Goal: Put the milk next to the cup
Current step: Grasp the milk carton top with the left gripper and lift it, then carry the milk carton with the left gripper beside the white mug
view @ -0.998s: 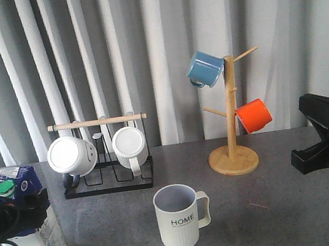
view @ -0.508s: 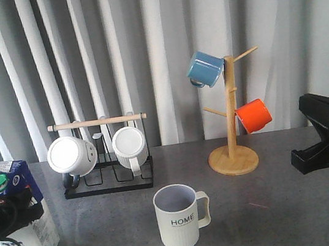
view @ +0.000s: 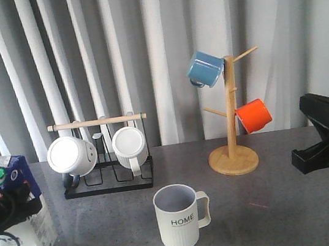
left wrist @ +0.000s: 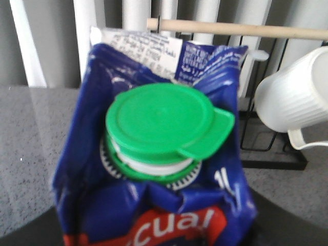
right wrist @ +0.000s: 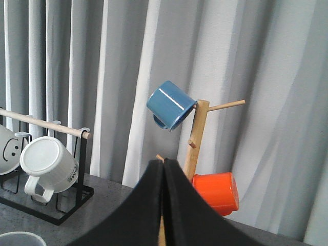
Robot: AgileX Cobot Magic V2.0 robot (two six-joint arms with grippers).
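The milk [view: 18,210], a blue and white carton with a green cap, stands at the table's far left, tilted a little. My left gripper [view: 3,206] is shut on its upper part. In the left wrist view the milk's green cap [left wrist: 161,125] and blue top fill most of the frame, and my left gripper [left wrist: 154,242] shows only as dark shapes at either side. The cup [view: 178,217], a cream ribbed "HOME" mug, stands at front centre, well right of the milk. My right gripper [view: 324,136] is shut and empty at the far right, its fingers pressed together [right wrist: 165,171].
A black wire rack [view: 108,181] with a wooden bar holds two white mugs [view: 72,156] behind the milk and cup. A wooden mug tree [view: 233,150] carries a blue mug [view: 204,68] and an orange mug [view: 254,116] at back right. A grey curtain hangs behind.
The milk, held in my left gripper, has shifted left and slightly back or up, tilting a little. The cup and my right arm have not moved.
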